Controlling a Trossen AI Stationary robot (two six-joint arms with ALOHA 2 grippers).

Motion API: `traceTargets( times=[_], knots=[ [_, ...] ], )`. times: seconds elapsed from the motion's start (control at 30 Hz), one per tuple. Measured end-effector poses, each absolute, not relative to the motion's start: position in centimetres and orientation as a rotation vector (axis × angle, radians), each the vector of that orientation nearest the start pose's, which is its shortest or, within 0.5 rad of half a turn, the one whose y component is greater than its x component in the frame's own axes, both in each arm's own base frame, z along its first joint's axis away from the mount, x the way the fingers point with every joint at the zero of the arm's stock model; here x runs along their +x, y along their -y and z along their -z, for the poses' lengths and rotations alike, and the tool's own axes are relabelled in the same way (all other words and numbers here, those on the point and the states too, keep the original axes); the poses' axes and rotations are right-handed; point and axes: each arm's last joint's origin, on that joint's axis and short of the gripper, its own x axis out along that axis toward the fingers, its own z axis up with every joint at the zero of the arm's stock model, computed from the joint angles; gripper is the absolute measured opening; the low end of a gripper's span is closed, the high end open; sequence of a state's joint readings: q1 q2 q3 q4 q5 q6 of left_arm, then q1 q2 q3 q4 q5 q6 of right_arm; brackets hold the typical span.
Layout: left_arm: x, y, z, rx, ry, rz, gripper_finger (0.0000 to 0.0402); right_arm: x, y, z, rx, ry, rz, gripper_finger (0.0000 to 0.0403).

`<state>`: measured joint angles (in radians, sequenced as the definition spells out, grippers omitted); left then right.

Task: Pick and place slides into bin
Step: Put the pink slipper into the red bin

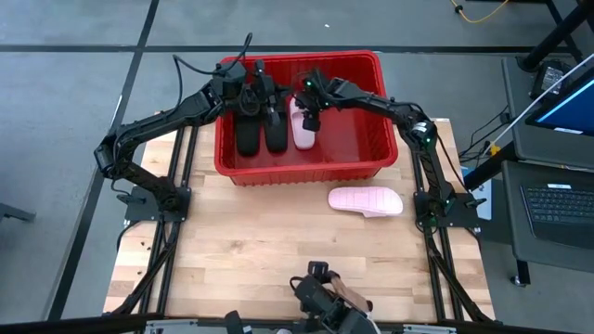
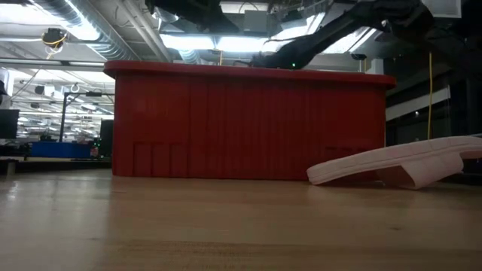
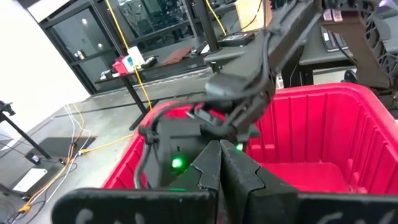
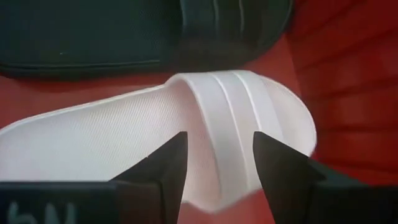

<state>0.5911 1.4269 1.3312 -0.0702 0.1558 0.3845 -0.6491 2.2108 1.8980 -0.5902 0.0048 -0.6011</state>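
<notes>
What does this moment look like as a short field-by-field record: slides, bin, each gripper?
slides in bin: two black slides and one pink slide, lying side by side
slide outside: second pink slide on the table, in front of the red bin
right gripper: open, over the binned pink slide, fingers apart above its strap
left gripper: shut, over the bin's rear left area
remaining: one slide to place
</notes>
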Motion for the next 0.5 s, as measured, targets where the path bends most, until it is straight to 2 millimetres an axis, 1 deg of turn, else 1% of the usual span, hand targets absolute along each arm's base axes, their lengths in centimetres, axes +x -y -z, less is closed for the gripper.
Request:
traceTargets(
  times=[0.13, 0.23, 0.3, 0.4, 0.5],
  knots=[
    [27.4, -17.8, -38.5, 0.320, -0.239, -0.397, 0.0002, 38.7, 29.4, -23.6, -0.192, -1.042, 0.331, 0.0181],
    [27.4, -17.8, -38.5, 0.320, -0.239, -0.397, 0.0003, 38.6, 29.3, -24.6, -0.184, -1.052, 0.329, 0.0180],
    [27.4, -17.8, -38.5, 0.320, -0.239, -0.397, 0.0002, 38.6, 29.3, -25.5, -0.163, -1.052, 0.344, 0.0170],
    [27.4, -17.8, -38.5, 0.321, -0.239, -0.397, 0.0002, 38.4, 29.2, -27.1, -0.139, -1.064, 0.393, 0.0128],
    [27.4, -17.8, -38.5, 0.324, -0.240, -0.397, 0.0002, 38.1, 29.0, -29.2, -0.117, -1.064, 0.419, 0.0053]
  ],
)
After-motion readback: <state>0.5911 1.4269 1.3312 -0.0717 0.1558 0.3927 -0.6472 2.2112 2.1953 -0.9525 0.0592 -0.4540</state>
